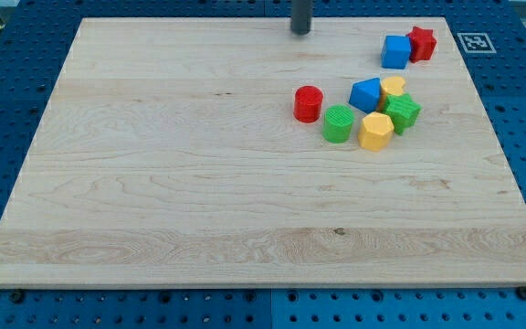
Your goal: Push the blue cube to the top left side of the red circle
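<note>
The blue cube (395,51) sits near the board's top right, touching a red star-shaped block (421,43) on its right. The red circle (308,103), a short red cylinder, stands right of the board's centre, below and to the left of the cube. My tip (300,30) is at the view's top, near the board's far edge, well left of the blue cube and above the red circle, touching no block.
A cluster lies right of the red circle: a green cylinder (339,123), a yellow hexagonal block (375,132), a blue wedge-like block (365,94), a yellow block (393,89) and a green star-shaped block (403,111). The wooden board (153,183) lies on a blue pegboard.
</note>
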Controlling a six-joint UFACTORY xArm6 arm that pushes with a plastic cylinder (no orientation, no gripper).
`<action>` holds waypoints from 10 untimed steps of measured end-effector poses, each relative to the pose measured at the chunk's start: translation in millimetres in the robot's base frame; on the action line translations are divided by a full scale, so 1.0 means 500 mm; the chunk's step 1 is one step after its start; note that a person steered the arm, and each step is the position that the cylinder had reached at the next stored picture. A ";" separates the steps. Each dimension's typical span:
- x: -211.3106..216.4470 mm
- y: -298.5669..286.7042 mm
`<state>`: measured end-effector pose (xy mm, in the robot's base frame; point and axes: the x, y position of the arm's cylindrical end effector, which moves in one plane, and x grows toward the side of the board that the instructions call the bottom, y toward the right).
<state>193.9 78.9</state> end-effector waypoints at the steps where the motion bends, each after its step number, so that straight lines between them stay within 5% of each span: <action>1: -0.003 0.059; 3: 0.013 0.445; 4: 0.046 0.534; 6: 0.171 0.474; 10: 0.197 0.065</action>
<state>292.2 111.3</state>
